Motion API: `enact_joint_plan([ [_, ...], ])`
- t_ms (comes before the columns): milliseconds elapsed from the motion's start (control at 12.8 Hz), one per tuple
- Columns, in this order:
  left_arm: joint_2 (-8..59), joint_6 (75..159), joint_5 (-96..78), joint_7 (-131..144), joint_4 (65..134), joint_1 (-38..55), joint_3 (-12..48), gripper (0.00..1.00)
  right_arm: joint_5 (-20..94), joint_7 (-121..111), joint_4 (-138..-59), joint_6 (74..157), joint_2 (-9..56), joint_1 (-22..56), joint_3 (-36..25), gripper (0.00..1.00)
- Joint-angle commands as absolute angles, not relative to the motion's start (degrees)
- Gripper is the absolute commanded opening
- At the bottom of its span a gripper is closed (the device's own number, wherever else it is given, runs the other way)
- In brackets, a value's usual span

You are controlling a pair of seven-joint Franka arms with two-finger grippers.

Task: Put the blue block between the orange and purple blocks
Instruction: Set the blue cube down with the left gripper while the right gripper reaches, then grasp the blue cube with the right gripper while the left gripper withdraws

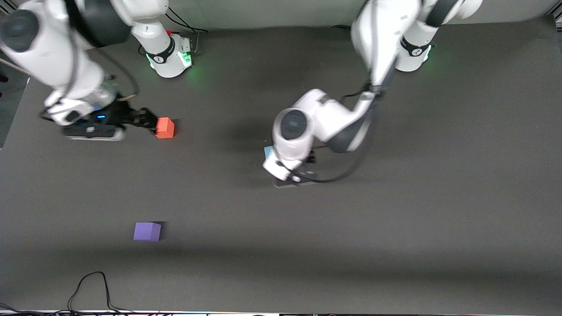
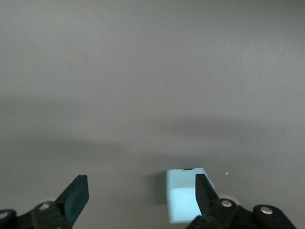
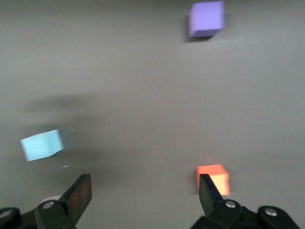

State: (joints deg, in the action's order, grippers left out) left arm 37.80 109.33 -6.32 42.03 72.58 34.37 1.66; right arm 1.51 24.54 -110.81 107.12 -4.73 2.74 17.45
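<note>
The light blue block (image 1: 268, 152) lies mid-table, mostly hidden under the left arm's hand in the front view. My left gripper (image 1: 284, 154) is well above it and open. In the left wrist view the blue block (image 2: 185, 194) sits just inside one finger (image 2: 205, 191) of the left gripper (image 2: 140, 194), off-centre in the gap. The orange block (image 1: 165, 127) lies toward the right arm's end. My right gripper (image 1: 147, 119) is open and empty beside it. In the right wrist view (image 3: 143, 193) the orange block (image 3: 217, 175) shows past one finger. The purple block (image 1: 147, 231) lies nearer the front camera.
The table (image 1: 395, 219) is a dark grey mat. A black cable (image 1: 88, 289) loops at the edge nearest the front camera. The right wrist view also shows the purple block (image 3: 206, 18) and the blue block (image 3: 42, 144).
</note>
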Motion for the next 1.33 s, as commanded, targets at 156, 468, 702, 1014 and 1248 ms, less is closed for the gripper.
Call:
enact_joint_plan([
  [156,28.6,94.7,-9.3,21.6,75.9,17.2,2.5,1.00,-6.2,44.4,-99.2,115.9,16.4,2.8,35.6,1.00],
  [468,18.2,91.5,0.8,9.6,84.3,8.5,2.0,1.00,-27.2,61.4,-99.4,124.3,31.2,5.0,41.9,1.00],
  [702,11.9,90.9,2.3,4.8,88.6,5.3,2.0,1.00,-36.2,70.7,-99.5,130.6,39.2,7.5,41.9,1.00],
  [1014,5.6,90.3,2.4,1.7,90.3,3.1,1.8,1.00,-48.8,81.8,-101.3,134.3,45.8,9.7,41.9,1.00],
  [1248,2.6,88.1,2.3,-3.2,90.0,1.4,1.3,1.00,-53.3,85.0,-104.7,135.4,46.1,9.6,41.8,0.83],
])
